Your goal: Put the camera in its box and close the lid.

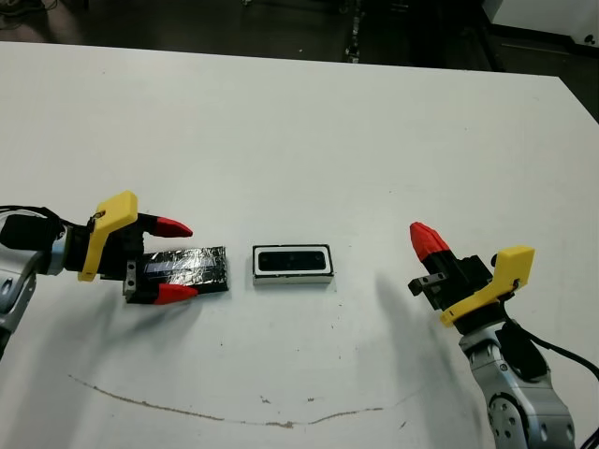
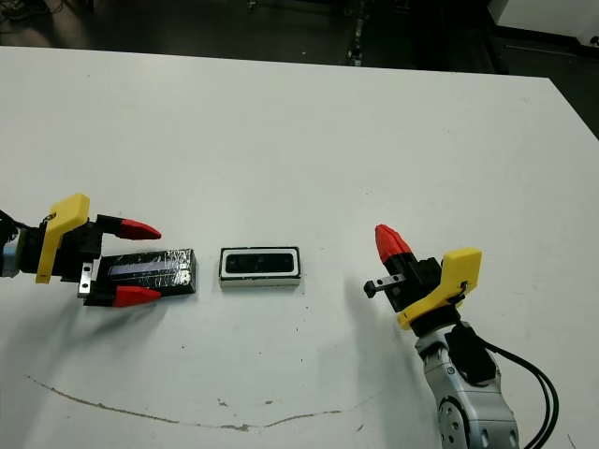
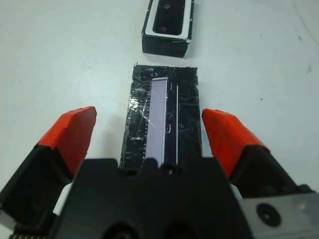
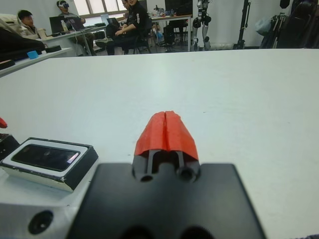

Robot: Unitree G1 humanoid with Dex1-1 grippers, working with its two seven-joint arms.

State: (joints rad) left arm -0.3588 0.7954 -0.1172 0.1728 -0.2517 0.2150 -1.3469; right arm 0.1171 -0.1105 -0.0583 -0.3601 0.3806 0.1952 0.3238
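Left wrist view: glossy crinkled lid (image 3: 163,119)

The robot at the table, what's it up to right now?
It is packing a camera, which already lies inside its small white box at mid-table. The left gripper is open, one red finger on each side of the glossy black lid, which lies flat on the table left of the box. The right gripper is shut and idle, off to the right. The box is not yet closed.

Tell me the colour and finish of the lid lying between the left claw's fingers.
Glossy black lid, crinkled with a silvery strip; clearest in the left wrist view.
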